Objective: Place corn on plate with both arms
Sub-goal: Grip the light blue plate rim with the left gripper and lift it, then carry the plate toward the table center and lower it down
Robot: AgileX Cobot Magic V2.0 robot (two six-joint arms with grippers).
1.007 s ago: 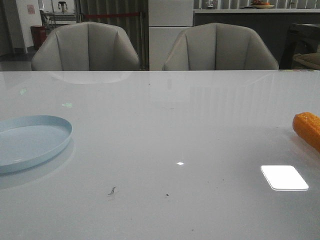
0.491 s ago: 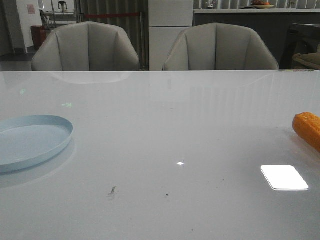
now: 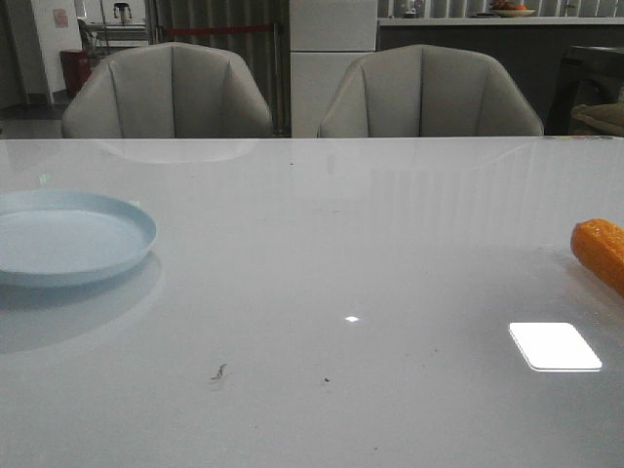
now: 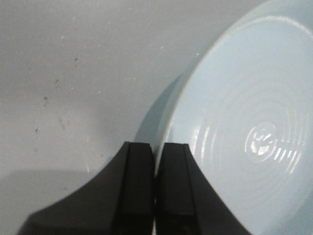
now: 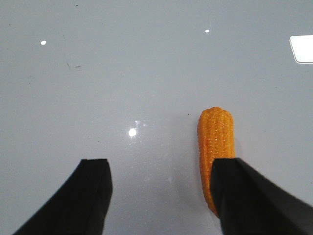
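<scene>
Plates: we counted one plate (image 3: 68,237), pale blue, on the left side of the table (image 3: 341,253).
Corn: we saw one corn (image 3: 600,252), orange, lying flat at the far right edge, well apart from the plate.
Chairs: we counted two chairs (image 3: 168,90) behind the table.
Left gripper (image 4: 155,166): its two fingers were pinched tight on the plate's rim.
Right gripper (image 5: 161,188): it was spread wide and held nothing, one finger (image 5: 244,196) over the corn's end.

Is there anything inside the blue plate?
Nothing shows inside the plate. The front view cuts off its left edge, and the left gripper hides part of its rim. The corn lies far away on the table.
</scene>
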